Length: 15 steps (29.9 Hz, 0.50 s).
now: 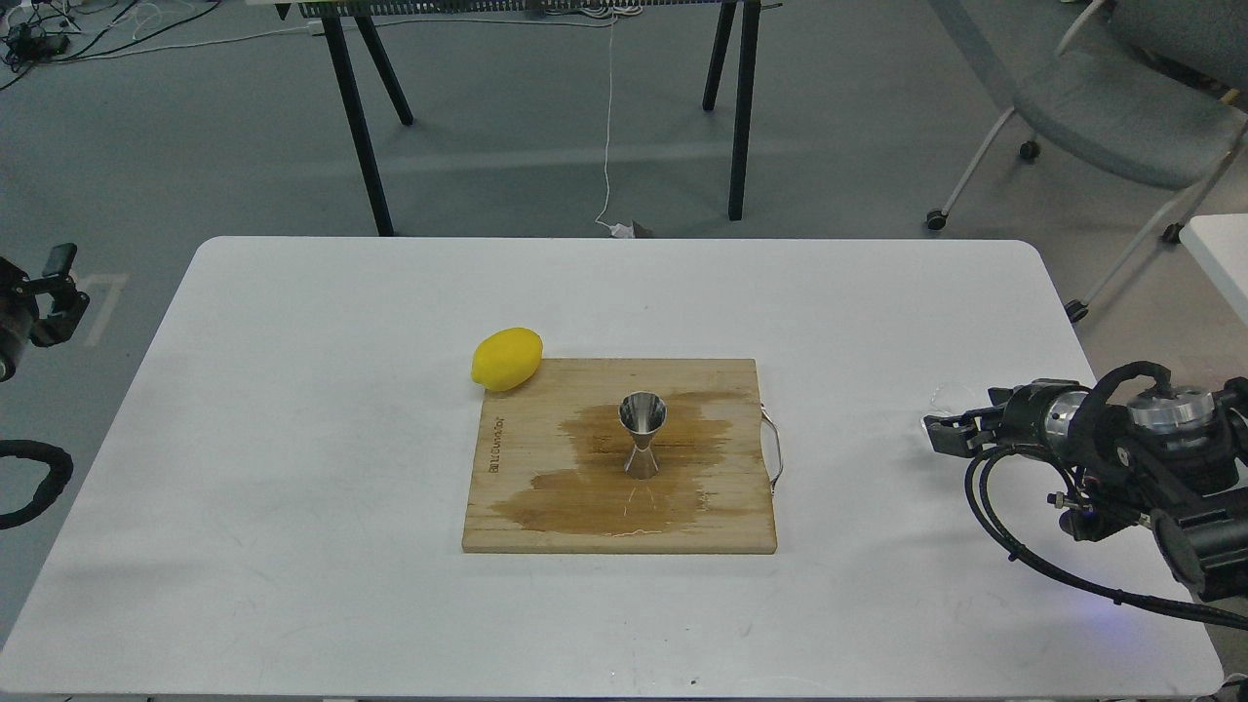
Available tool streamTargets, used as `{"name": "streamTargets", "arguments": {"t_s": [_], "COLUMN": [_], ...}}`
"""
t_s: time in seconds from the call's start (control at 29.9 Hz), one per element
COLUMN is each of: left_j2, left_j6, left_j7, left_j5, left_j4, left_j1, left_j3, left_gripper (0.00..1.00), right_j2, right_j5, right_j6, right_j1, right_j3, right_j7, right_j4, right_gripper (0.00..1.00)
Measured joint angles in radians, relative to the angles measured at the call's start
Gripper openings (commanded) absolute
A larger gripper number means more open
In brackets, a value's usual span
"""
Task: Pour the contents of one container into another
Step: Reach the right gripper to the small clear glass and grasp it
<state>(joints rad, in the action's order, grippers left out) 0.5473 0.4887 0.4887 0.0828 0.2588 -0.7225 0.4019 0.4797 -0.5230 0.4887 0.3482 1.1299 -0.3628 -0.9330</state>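
Observation:
The steel jigger [643, 436] stands upright in the middle of the wooden board [526, 526], on a dark wet stain. The clear glass cup [949, 395] sits on the table near the right edge, faint, with only its upper rim showing. My right gripper [954, 427] is tilted at the cup, open. Its dark fingers [944, 435] cover the cup's lower part. Whether they touch the glass cannot be told. My left gripper [49, 288] hangs off the table's left edge, small and dark.
A yellow lemon [506, 359] lies at the board's far left corner. The board has a metal handle [774, 448] on its right side. The white table [292, 546] ends beneath my right arm. An office chair [1111, 117] stands beyond.

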Motion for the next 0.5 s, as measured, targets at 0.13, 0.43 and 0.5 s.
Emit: {"name": "streamTargets", "arguments": {"t_s": [0.13, 0.43, 0.5], "left_j2": [-0.001, -0.003, -0.003], "left_j6": [0.000, 0.000, 0.000], "left_j7": [0.000, 0.000, 0.000], "left_j5": [0.000, 0.000, 0.000], "left_j4": [-0.004, -0.009, -0.009], "left_j1": [0.000, 0.001, 0.001], "left_j3": [0.000, 0.000, -0.001], "left_gripper": [1.00, 1.00, 1.00], "right_j2": [-0.010, -0.019, -0.019], "right_j5": [0.000, 0.000, 0.000], "right_j6": [0.000, 0.000, 0.000], "right_j1": [0.003, 0.005, 0.005], "right_j3": [-0.001, -0.003, -0.005], "right_j7": [0.002, 0.002, 0.002], "right_j4": [0.013, 0.012, 0.012], "right_gripper": [0.78, 0.64, 0.61]}}
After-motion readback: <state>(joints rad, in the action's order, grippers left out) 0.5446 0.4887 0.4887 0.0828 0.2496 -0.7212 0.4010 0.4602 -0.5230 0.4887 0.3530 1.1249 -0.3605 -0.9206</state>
